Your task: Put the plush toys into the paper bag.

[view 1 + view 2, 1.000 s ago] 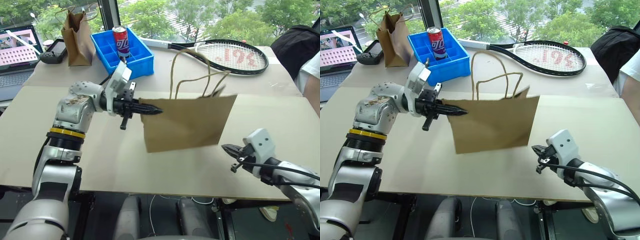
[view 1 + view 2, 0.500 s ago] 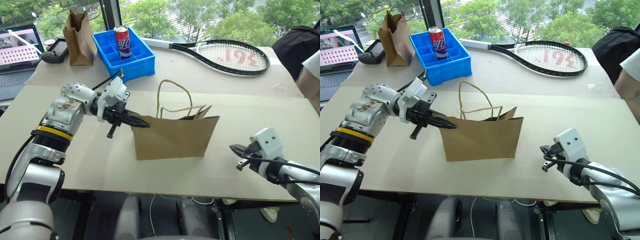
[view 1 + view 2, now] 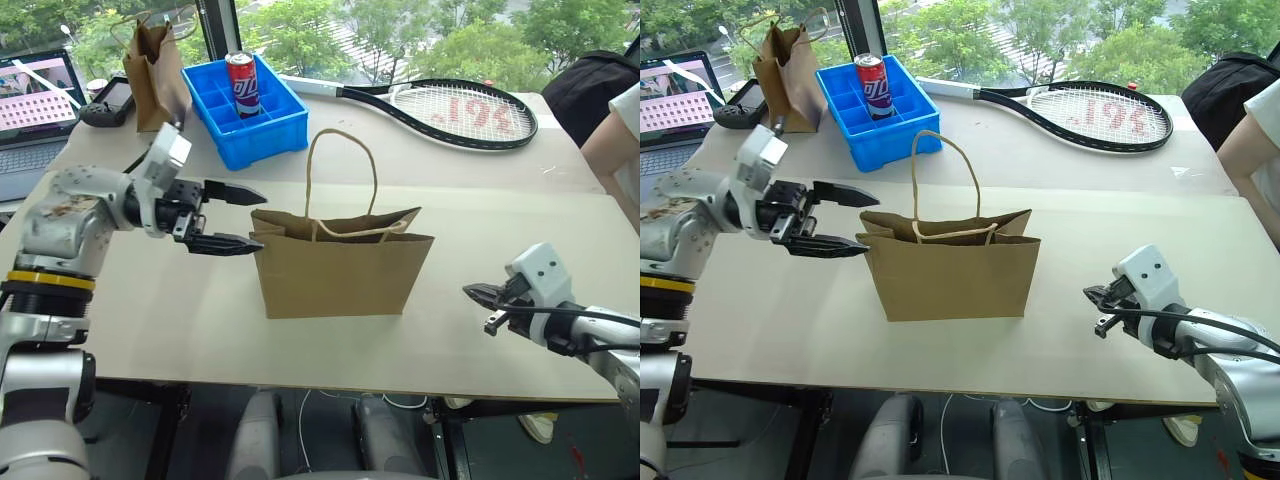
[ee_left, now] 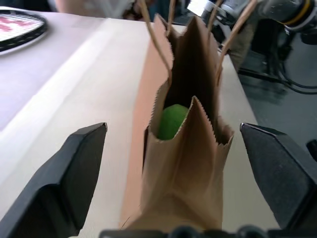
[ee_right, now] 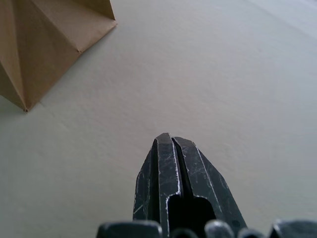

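The paper bag (image 3: 345, 265) stands upright mid-table (image 3: 200, 310), a lime-green plush toy (image 4: 171, 120) inside. Your left gripper (image 3: 240, 218) gapes empty beside its edge; your right gripper (image 3: 478, 294) is closed on nothing. Thin paper crumples; take it by the twine handles (image 3: 340, 175).

Paper bags: two. One wide kraft bag with twine handles (image 3: 340, 265) standing mid-table; one narrower, darker bag (image 3: 155, 75) at the far edge.

Plush toys: one countable, a lime-green toy (image 4: 171, 121) inside the wide bag, seen from the left wrist. Whether more lie deeper in the bag cannot be told.

Blue compartment tray (image 3: 285, 125): one.

Drink can (image 3: 242, 83): one, upright in the tray.

Tennis racket (image 3: 450, 110): one.

Laptop (image 3: 35, 100): one.

Black handheld device (image 3: 110, 100): one.
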